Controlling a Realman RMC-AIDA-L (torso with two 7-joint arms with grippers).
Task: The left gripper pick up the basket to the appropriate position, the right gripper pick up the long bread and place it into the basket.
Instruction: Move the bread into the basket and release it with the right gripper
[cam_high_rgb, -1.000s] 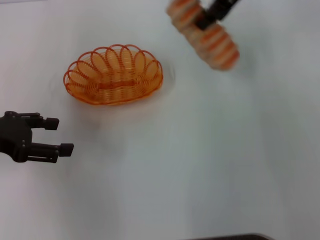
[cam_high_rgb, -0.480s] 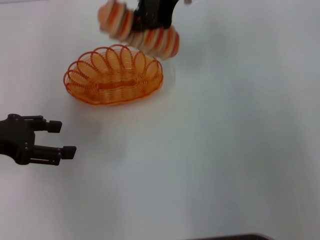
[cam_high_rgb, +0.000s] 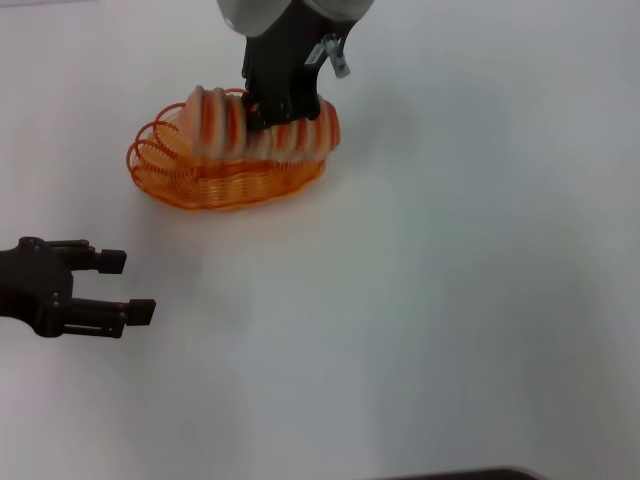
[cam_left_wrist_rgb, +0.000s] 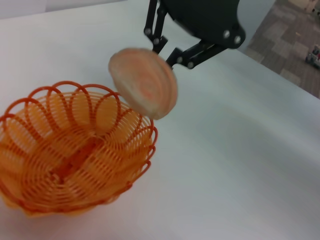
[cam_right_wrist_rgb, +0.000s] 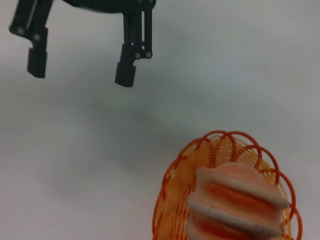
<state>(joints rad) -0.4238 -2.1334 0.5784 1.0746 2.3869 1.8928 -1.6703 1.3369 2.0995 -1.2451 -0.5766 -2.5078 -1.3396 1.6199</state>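
White tabletop (cam_high_rgb: 450, 300), bare around work. Right gripper (cam_high_rgb: 268, 112) clamped across middle of long bread (cam_high_rgb: 262, 128), holding it just above basket (cam_high_rgb: 170, 180). Bread's long axis runs along basket's length, far end poking past rim; straight down seats it. Left gripper (cam_high_rgb: 118, 288) parked well apart, fingers spread, holding nothing.

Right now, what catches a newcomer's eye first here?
The striped bread, held by the right gripper just over the orange basket at the far side of the table; the left wrist view shows it above the rim, not yet resting inside. Next, the left gripper, open and empty, nearer the robot and apart from the basket.
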